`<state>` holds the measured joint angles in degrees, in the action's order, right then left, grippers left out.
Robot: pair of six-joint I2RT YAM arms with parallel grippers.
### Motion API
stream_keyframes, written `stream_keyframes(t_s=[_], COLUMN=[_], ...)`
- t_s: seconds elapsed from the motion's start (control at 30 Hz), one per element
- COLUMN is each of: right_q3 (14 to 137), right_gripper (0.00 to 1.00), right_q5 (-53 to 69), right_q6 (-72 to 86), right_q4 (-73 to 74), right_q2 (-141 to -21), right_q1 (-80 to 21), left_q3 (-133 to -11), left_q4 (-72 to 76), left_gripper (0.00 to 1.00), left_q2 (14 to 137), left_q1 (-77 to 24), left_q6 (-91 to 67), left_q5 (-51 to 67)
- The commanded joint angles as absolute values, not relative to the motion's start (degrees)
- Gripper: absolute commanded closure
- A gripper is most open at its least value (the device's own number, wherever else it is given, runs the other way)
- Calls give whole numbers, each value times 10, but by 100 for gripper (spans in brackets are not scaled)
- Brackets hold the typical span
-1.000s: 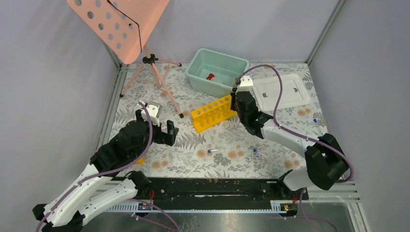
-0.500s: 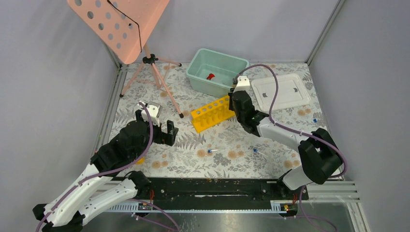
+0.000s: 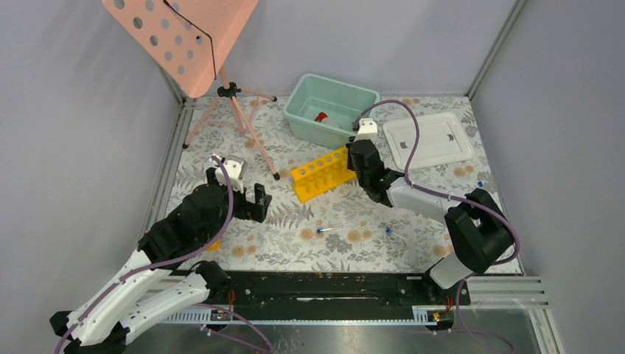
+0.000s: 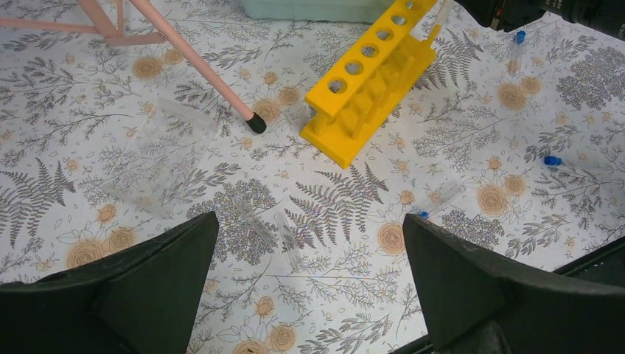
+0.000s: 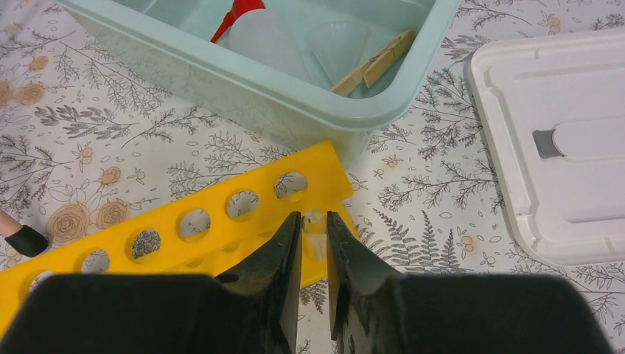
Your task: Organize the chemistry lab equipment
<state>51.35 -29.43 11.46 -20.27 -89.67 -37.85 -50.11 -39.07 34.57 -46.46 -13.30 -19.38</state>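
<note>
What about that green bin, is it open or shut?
Open. The bin has no cover on; its white lid lies flat beside it, and a bottle shows inside.

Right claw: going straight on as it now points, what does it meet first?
Probably the yellow rack, at its end hole; the clear tube in the right claw would touch first. Depth is unclear.

White-and-black jointed arms [image 3: 125,299], looping purple cables [image 3: 418,136], black wedge-shaped tool fingers [image 5: 273,295].
</note>
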Motion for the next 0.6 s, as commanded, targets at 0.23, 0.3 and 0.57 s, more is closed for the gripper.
stream_keyframes(t_s=[0.23,0.3,0.57], right_q3=[514,514,519], right_gripper=[80,79,69], right_q5=[-294,-292,-295], right_q6=[135,137,145], right_q4=[-234,-231,-202], right_q2=[-904,-905,-885], right_q1=[-372,-371,-370], left_q3=[-501,-501,-500], left_q4=[-371,-370,-371], left_gripper=[1,1,1], left_q2=[343,343,343], left_q1=[-464,-465,-465], left_q6=[-125,-125,-126], left_q5=[-209,-210,-211])
